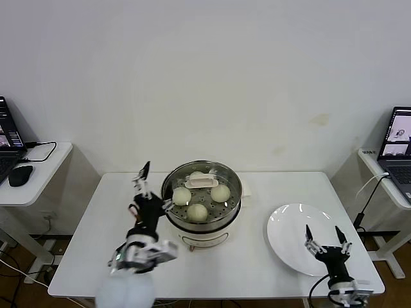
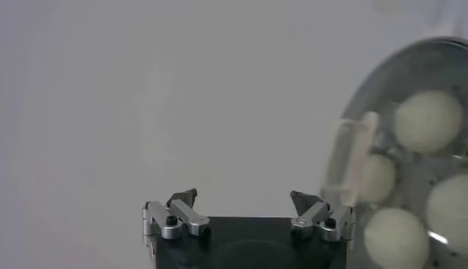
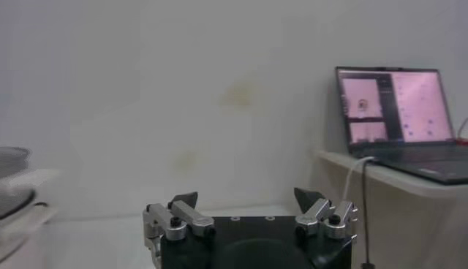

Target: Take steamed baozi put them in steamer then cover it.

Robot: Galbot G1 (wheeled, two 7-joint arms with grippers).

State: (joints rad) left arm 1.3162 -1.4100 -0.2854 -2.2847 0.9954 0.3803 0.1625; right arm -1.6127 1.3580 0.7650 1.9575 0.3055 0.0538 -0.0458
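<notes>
The steamer (image 1: 201, 215) stands mid-table, a shiny steel pot on a white base. Several off-white baozi (image 1: 197, 212) lie on its perforated tray. A clear glass lid with a cream handle (image 1: 202, 182) rests on top of the pot. My left gripper (image 1: 141, 178) is raised just left of the steamer, open and empty. In the left wrist view that gripper (image 2: 243, 197) is spread wide, with the lid handle (image 2: 349, 162) and baozi (image 2: 428, 120) off to one side. My right gripper (image 1: 326, 236) hovers open over the near edge of the plate and is empty (image 3: 246, 197).
An empty white plate (image 1: 292, 221) lies right of the steamer. Side tables flank the table: the left one holds a laptop (image 1: 6, 144) and a mouse (image 1: 20, 174), the right one a laptop (image 1: 398, 144) with cables hanging down.
</notes>
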